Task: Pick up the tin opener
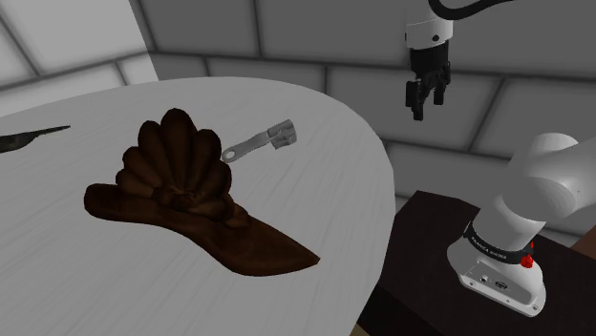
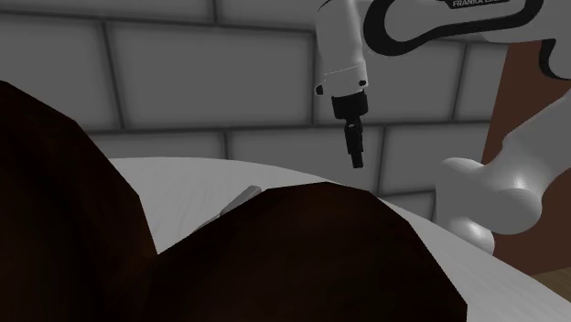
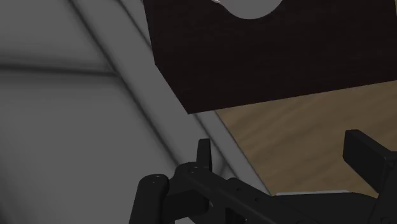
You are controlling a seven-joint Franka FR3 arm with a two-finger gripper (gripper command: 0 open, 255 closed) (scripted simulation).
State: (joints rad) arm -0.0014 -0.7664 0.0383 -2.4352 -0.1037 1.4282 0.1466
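The end effector (image 1: 427, 103) hangs in the air with its two black fingers (image 3: 203, 153) standing apart and nothing between them. In the shoulder view it sits off the counter's rounded edge, in front of the grey block wall (image 1: 287, 29), pointing down. In the wrist view, the dark brown stand (image 3: 267, 57) and a strip of wooden floor (image 3: 305, 121) lie beyond the fingers. The white arm (image 1: 535, 181) rises from that stand at the shoulder view's lower right.

The tin opener (image 1: 263, 140), drawn plain grey, lies flat on the white counter (image 1: 344, 181), well apart from the end effector and toward the shoulder view's left of it. Just beside the tin opener sits a dark brown carved ornament (image 1: 181, 181) with a fan-shaped back and a long pointed base. A thin dark blade-like thing (image 1: 33, 136) lies at the counter's far left edge.
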